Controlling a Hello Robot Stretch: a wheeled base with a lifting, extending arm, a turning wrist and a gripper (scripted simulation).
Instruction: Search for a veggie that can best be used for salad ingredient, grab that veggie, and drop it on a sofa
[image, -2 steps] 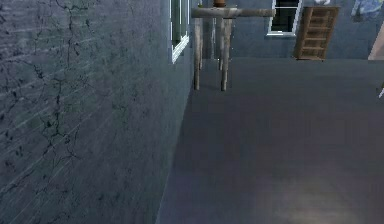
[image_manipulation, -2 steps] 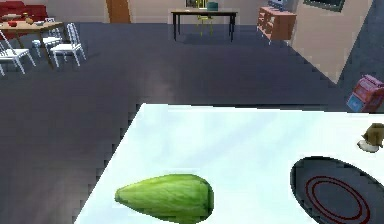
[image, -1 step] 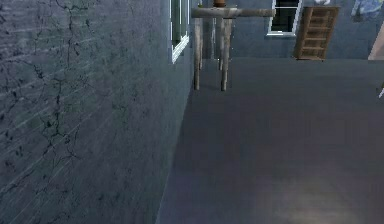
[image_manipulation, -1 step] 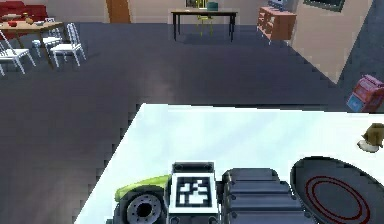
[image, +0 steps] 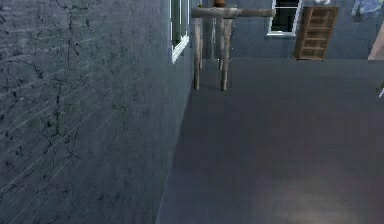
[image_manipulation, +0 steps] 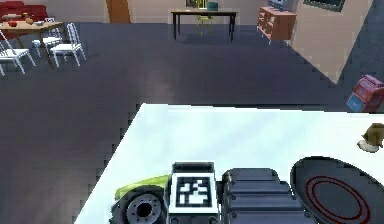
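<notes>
— What takes up most of the forward view?

— A dark cracked wall (image: 80, 110) runs along the left, with dark floor (image: 280, 140) beside it. A white-framed window (image: 180, 30) is set in that wall, and past it a wooden table (image: 213, 40) stands on thin legs. A wooden shelf unit (image: 317, 33) stands against the far wall.

— And on the arm side?

— A white tabletop (image_manipulation: 250, 130) spreads across the lower half. The arm (image_manipulation: 255, 200) rises from the bottom edge over it, with a white marker square (image_manipulation: 196, 192) at its far end. Right of the arm, a dark round dish (image_manipulation: 335, 190) with red rings lies on the tabletop. Well beyond, across the floor, are a dark table (image_manipulation: 203, 18), a reddish dresser (image_manipulation: 275, 22) and, toward the left, white chairs (image_manipulation: 68, 45).

— Where is the veggie?

— A yellow-green lump (image_manipulation: 145, 186) lies on the white tabletop, right at the gripper (image_manipulation: 128, 207), just left of the marker square. Its shape is too vague to say what kind of vegetable it is.

— Does the robot have hold of it?

— That cannot be told. The lump rests on the surface at the gripper's far end, so whether it is held, or how the fingers stand, is not visible.

— Anything smaller?

— A small brown thing (image_manipulation: 374, 134) sits on the tabletop near the right edge.
</notes>
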